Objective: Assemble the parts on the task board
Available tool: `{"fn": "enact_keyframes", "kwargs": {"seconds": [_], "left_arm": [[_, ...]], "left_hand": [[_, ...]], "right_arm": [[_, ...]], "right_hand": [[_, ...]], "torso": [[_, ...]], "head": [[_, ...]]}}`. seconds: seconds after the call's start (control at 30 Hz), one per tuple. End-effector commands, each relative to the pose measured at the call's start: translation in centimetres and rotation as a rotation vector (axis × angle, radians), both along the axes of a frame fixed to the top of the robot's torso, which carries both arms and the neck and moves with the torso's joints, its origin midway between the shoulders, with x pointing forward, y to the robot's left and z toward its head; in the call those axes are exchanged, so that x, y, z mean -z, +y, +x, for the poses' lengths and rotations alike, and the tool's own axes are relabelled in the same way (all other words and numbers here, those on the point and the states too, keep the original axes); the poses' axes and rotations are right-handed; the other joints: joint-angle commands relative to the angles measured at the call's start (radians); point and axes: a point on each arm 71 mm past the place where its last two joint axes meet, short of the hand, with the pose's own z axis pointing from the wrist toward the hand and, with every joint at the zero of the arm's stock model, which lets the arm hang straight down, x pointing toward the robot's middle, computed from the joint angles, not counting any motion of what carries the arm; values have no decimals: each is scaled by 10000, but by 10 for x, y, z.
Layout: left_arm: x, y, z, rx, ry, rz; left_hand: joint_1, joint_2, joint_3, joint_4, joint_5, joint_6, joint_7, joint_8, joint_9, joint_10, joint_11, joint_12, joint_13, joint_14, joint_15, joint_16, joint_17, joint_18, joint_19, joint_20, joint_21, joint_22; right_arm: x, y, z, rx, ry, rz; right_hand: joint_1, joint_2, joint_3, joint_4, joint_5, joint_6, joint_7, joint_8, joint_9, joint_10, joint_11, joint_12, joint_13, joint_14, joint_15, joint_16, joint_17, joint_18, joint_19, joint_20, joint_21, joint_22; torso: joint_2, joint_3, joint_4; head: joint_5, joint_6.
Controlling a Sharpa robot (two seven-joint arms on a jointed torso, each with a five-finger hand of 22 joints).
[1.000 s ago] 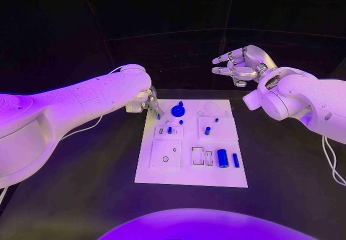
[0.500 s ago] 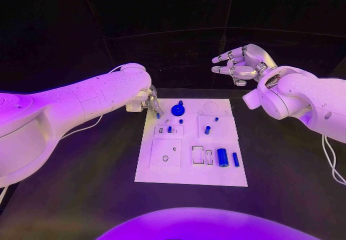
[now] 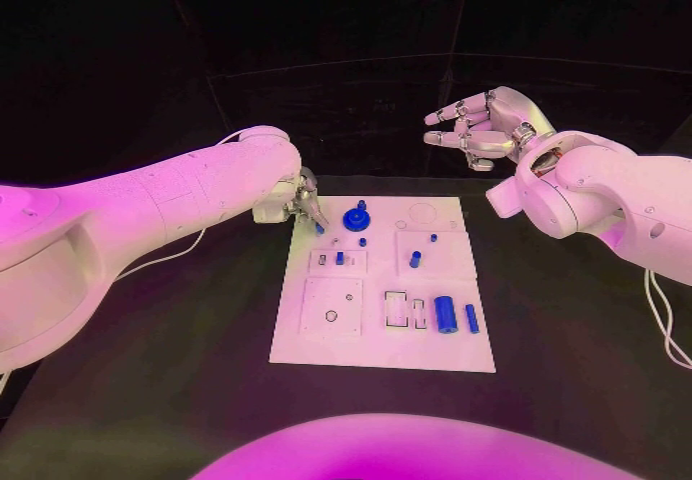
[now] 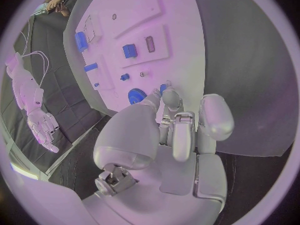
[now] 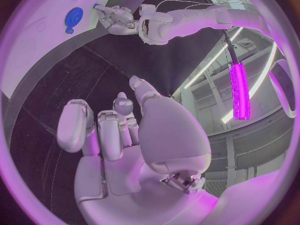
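Head view: the task board (image 3: 382, 355) lies at the table's (image 3: 159, 400) centre. Several blue parts stand in the board's far half; a cylinder (image 3: 446, 315) and a bar (image 3: 472, 319) lie loose near its right edge, so assembly appears partial. The left hand (image 3: 306, 205) pinches a small blue part (image 3: 319, 228) at the board's far-left corner, beside the blue gear (image 3: 356, 217). The right hand (image 3: 483, 128) hovers beyond the table's far edge, fingers apart, holding nothing, obstructing nothing.

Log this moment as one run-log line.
left robot hand: pinching small blue peg at far-left corner of white task board | right robot hand: raised beyond board, holding nothing | round blue gear: on board
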Motion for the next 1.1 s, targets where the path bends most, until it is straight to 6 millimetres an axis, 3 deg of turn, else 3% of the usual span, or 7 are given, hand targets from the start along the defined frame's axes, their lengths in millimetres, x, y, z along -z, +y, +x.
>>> {"fn": "enact_keyframes", "kwargs": {"seconds": [0.03, 0.17, 0.3, 0.53, 0.7, 1.1], "left_arm": [[-4, 1, 1, -138, -525, -554], [-6, 7, -2, -309, -758, -953], [-9, 12, -8, -382, -960, -1340], [-14, 17, -25, -283, -1360, -1859], [-13, 19, -38, -265, -1571, -2128], [2, 17, -65, -143, -2251, -2423]], "left_hand": [[-390, -195, 1721, -1281, -29, 95, -1, 126, 57, 76, -43, -40, -1, 1004, 12, 31, 2349, -120, 4, 22, 49, 14], [-920, -544, 2751, -1490, 26, 118, 6, 283, 219, 186, -49, -18, 51, 1004, 4, 26, 2340, -111, 16, 5, 54, 54], [-1200, -737, 3294, -1579, 35, 107, -21, 388, 324, 263, -40, 16, 105, 1005, -8, 27, 2341, -120, 37, 6, 80, 105], [-1403, -1042, 3845, -1733, 105, 139, -63, 534, 456, 408, -78, 102, 240, 1014, -32, 46, 2375, -132, 66, -5, 111, 169], [-1455, -1307, 4121, -1837, 381, 198, -91, 619, 526, 578, -107, 218, 434, 1041, -55, 105, 2484, -165, 141, -25, 243, 340], [-1510, -1437, 4308, -1856, 522, 263, -118, 672, 570, 723, -134, 301, 565, 1060, -75, 150, 2567, -203, 227, -44, 395, 528]], "right_arm": [[-2, 1, 0, -113, -78, 10], [-2, 0, 0, -95, -74, 5], [-2, -1, 0, -86, -66, -1], [-2, -4, -1, -50, -49, -15], [-2, -4, -1, -36, -43, -20], [-1, -6, 0, -1, -29, -39]], "right_hand": [[-26, 5, 79, -3, 56, -68, 17, -61, -15, -79, 7, 41, 15, 693, -38, -46, 1224, 78, -52, -13, -40, -4], [-29, 6, 80, 0, 58, -67, 18, -60, -14, -69, 7, 52, 27, 694, -38, -45, 1226, 78, -53, -13, -42, -7], [-29, 6, 80, 0, 58, -67, 18, -60, -14, -69, 7, 52, 27, 694, -38, -45, 1226, 78, -53, -13, -42, -7], [-41, 6, 79, 10, 58, -64, 19, -59, -14, -67, 9, 55, 26, 694, -37, -45, 1227, 78, -53, -12, -43, -8], [-59, 9, 78, 26, 60, -61, 20, -57, -13, -65, 10, 60, 24, 693, -36, -46, 1224, 77, -50, -12, -39, 1], [-63, 10, 78, 29, 60, -60, 20, -56, -13, -64, 10, 61, 25, 693, -36, -47, 1224, 77, -51, -12, -40, -1]], "torso": [[-4, -3, 19], [-17, 5, 32], [-25, 5, 42], [-18, -1, 41], [-25, 12, 41], [-13, -3, 32]], "head": [[-12, 2], [9, -9], [3, -8], [45, 6], [109, -9], [206, -25]]}}
